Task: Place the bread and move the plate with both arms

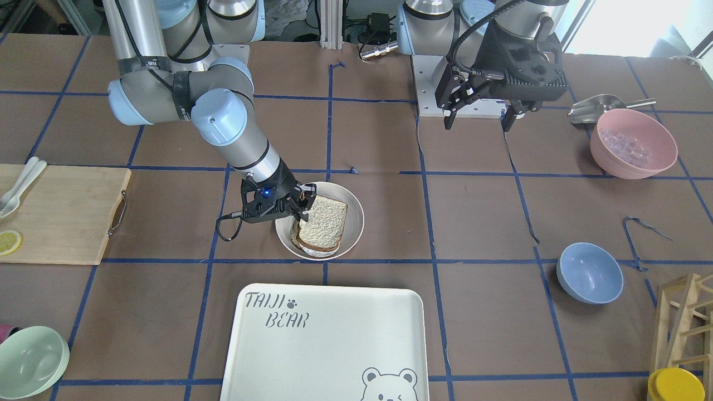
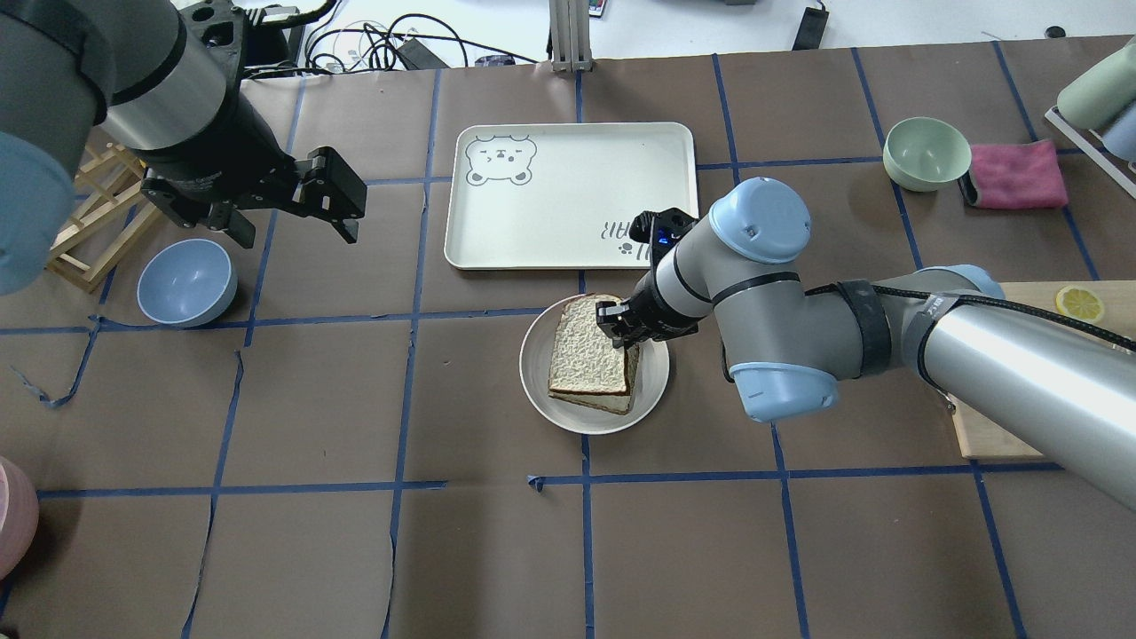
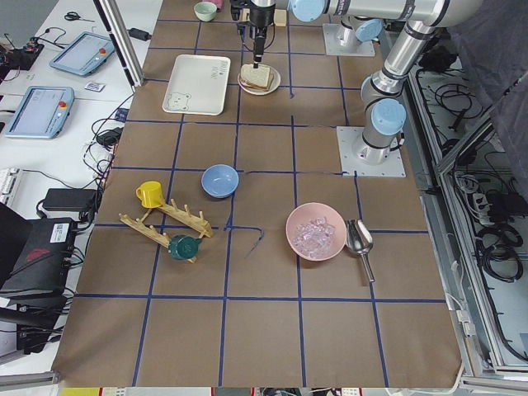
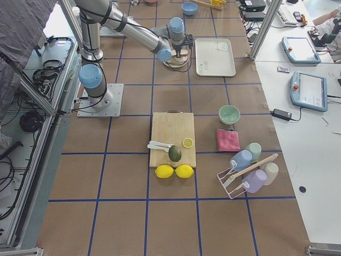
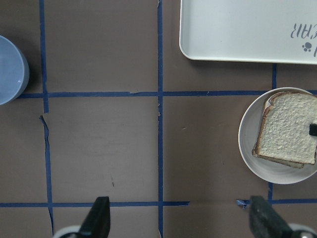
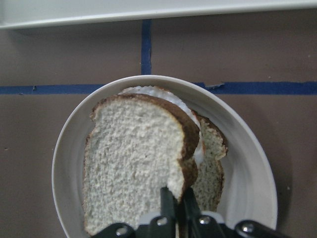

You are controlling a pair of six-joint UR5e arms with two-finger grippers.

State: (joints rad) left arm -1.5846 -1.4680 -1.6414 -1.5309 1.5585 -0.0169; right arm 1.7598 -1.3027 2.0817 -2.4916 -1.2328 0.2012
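Observation:
The cream-white plate [image 2: 535, 366] stands on the table just in front of the tray; it also shows in the front view [image 1: 355, 223] and the right wrist view [image 6: 247, 173]. The bread [image 2: 586, 346] lies in it, on top of a white layer and a second slice [image 6: 210, 163]. My right gripper [image 2: 621, 337] is over the plate's right side, shut on the bread's crust edge [image 6: 185, 158]. My left gripper [image 2: 293, 232] is open and empty, held above the table far to the left of the plate. Its fingertips [image 5: 101, 213] stand wide apart in the left wrist view.
The white "TAIJI BEAR" tray [image 2: 568, 191] lies beyond the plate. A blue bowl [image 2: 186, 282] sits under the left arm, next to a wooden rack [image 2: 89, 222]. A green bowl [image 2: 926, 153], a pink cloth [image 2: 1016, 173] and a cutting board [image 1: 61, 214] are on the right side.

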